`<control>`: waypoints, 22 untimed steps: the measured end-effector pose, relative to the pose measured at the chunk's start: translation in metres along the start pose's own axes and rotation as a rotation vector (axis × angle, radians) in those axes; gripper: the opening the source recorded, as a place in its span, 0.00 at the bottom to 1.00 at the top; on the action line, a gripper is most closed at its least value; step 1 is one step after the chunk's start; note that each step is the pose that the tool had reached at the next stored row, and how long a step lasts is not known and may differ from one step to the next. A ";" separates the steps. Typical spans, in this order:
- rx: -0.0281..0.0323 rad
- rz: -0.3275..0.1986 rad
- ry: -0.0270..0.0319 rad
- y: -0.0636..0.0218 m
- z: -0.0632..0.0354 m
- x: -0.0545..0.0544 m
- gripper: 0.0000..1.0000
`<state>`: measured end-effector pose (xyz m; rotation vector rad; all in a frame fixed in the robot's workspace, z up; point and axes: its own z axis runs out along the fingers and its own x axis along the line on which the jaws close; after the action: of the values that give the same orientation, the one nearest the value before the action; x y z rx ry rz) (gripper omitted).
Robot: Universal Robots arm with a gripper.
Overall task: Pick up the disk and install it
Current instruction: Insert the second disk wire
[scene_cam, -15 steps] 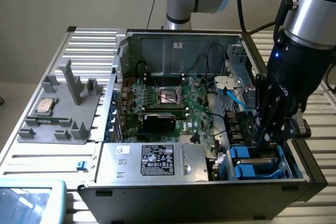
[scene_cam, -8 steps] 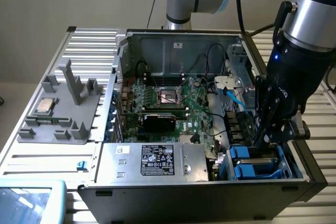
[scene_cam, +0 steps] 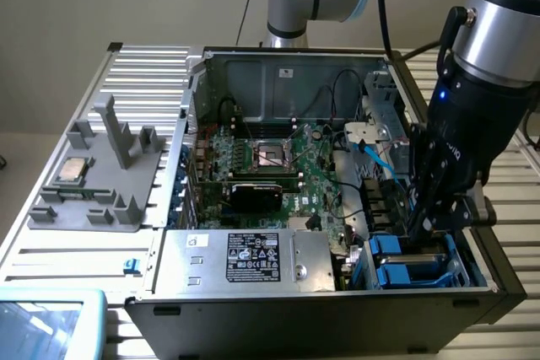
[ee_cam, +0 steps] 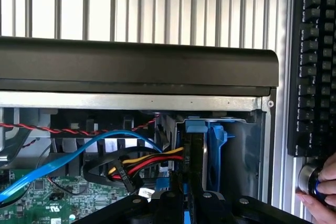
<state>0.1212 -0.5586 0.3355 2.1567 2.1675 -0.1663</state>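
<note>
Silver metal arm (scene_cam: 506,14) with pale blue joint caps, black wrist section, small blue light, black cable, black gripper (scene_cam: 439,217)

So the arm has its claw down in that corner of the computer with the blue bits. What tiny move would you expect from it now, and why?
Probably a gentle push further down. The gripper is shut and reaches into the drive bay at the case's corner, where the disk, with its blue rails, stands on edge in the slot. Its top looks slightly proud of the bay, so it may not be fully seated, though I can't be sure.
</note>
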 end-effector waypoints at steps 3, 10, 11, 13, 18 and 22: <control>0.0000 0.000 -0.0001 0.0000 0.0014 0.000 0.16; 0.0001 0.000 0.0009 0.0001 0.0044 0.000 0.16; 0.0001 0.000 0.0008 0.0001 0.0043 0.000 0.16; 0.0001 0.000 0.0008 0.0001 0.0043 0.000 0.16; 0.0000 0.000 0.0030 0.0001 0.0053 0.000 0.24; 0.0001 0.000 0.0015 0.0000 0.0011 0.000 0.42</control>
<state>0.1212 -0.5591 0.3344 2.1579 2.1682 -0.1648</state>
